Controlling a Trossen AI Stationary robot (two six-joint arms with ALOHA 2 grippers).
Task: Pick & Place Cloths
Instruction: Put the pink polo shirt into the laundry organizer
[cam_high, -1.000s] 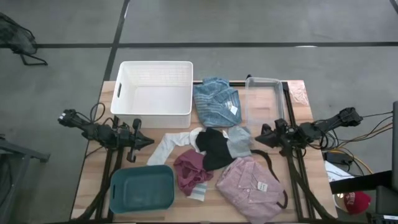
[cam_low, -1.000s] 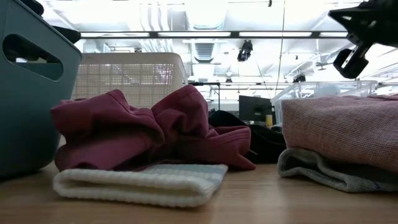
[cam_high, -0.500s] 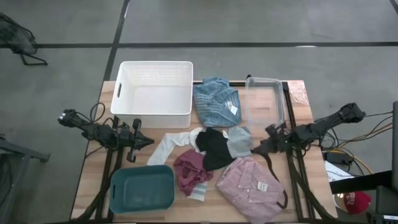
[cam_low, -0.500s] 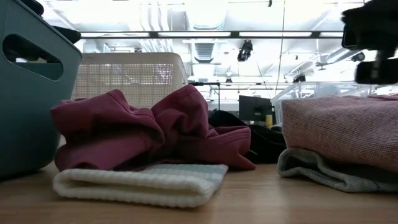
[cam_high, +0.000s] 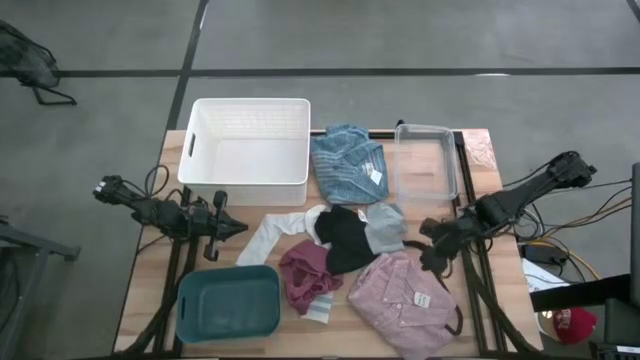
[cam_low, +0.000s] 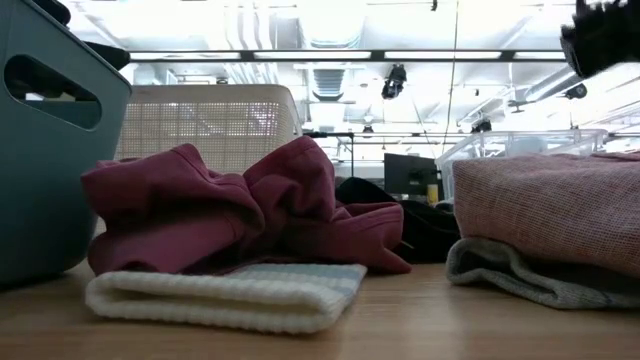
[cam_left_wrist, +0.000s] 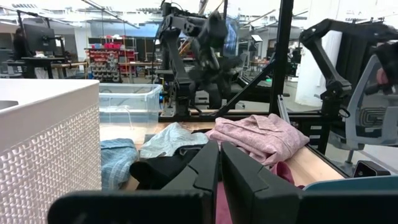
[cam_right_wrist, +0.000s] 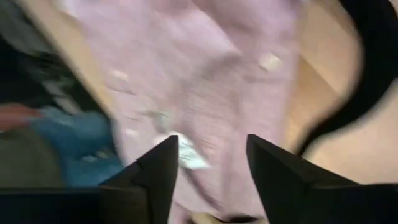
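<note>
1. Three containers stand on the bench: a white basket at the far left, a clear plastic tub at the far right, and a teal bin at the near left. From above, none of them shows any cloth inside.
2. The cloths all lie loose on the bench. The blue striped shirt sits between the white basket and the clear tub.
3. In the middle, a white piece, a black piece and a grey piece overlap one another.
4. The maroon piece lies just beside the teal bin, with a pale striped rag at its near edge.
5. The pink checked shirt lies folded at the near right, with a thin black strap curling round its right side.
6. The right end effector now hangs over the far right edge of the pink shirt, its fingers parted with nothing between them. A second ago it was further back, near the clear tub, and pinched shut.
7. The left end effector has stayed near the white basket's front corner, fingers pressed together and holding nothing.
</note>
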